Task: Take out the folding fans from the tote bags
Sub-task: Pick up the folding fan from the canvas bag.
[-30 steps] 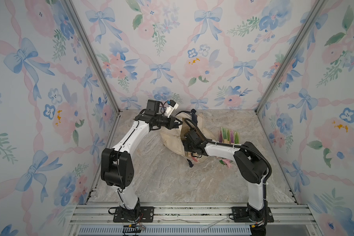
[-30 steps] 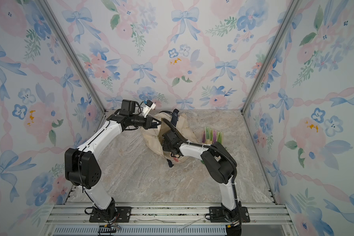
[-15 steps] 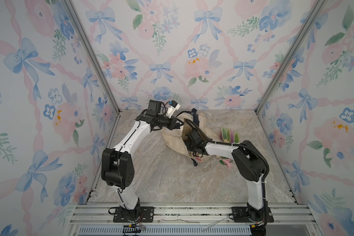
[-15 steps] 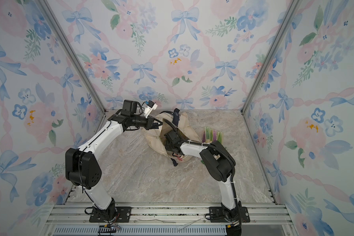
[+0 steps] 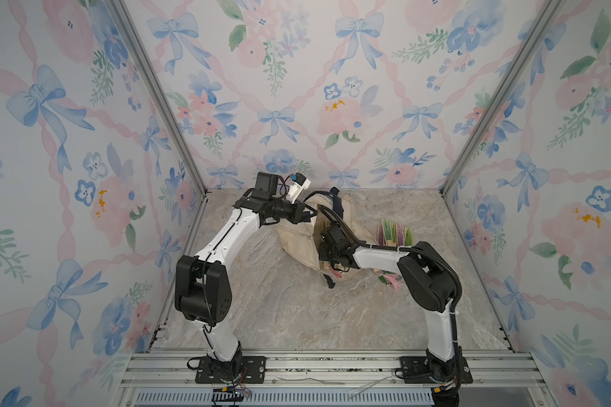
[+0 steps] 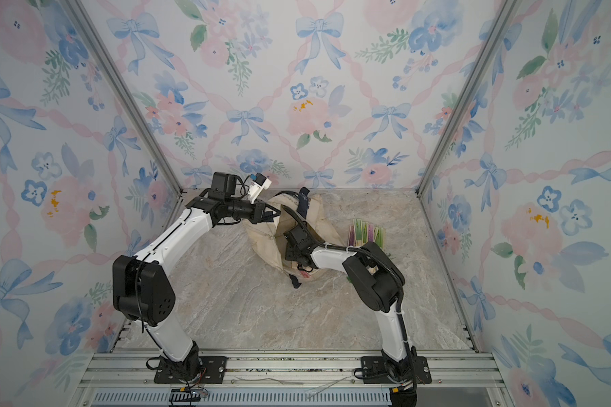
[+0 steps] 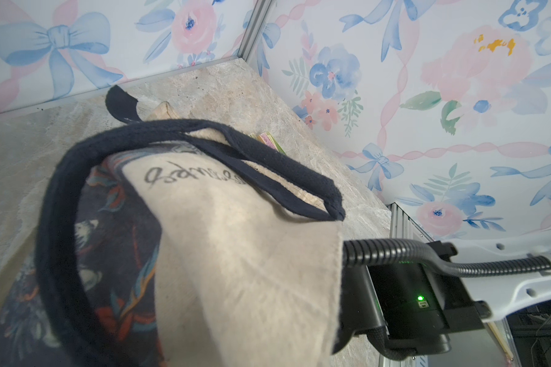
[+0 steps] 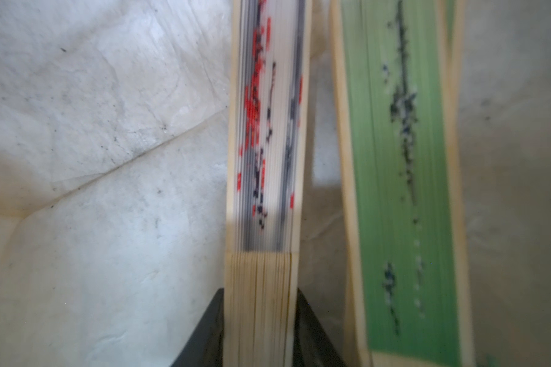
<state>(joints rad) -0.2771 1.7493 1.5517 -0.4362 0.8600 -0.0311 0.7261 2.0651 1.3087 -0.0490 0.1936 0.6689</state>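
**Right jaws on white fan inside bag; exit line along the fan's length**

Found inside the tote bag (image 5: pixel 297 243), in the right wrist view: a closed white fan (image 8: pixel 264 159) with red and black print, lying on the pale lining. Rib end seated between the right jaws, with dark fingers (image 8: pixel 204 336) still closing on both flanks, so judged not yet clamped on it. Long axis running straight ahead of the jaws and deeper into the bag, leaf end farthest off. Just beside it and nearly parallel, a green fan (image 8: pixel 404 190), not gripped. Contact between the two not resolvable through the blur.

Noted in both top views: right arm (image 5: pixel 378 252) reaching low over the surface (image 5: pixel 297 317), wrist at the bag's opening. Left arm (image 5: pixel 233 229) at the bag's far rim, left jaws together on the cloth and holding it raised. Navy strap (image 7: pixel 61 222) looped close to the left wrist camera. Several loose fans (image 5: pixel 395 232) laid side by side on the surface beside the bag, beyond the right forearm.

Judgement: withdrawal best taken straight back along the fan's own length. Any sideways swing likely to drag the green fan or catch the cloth. Right arm alone placed for the pull, left arm occupied with the rim.
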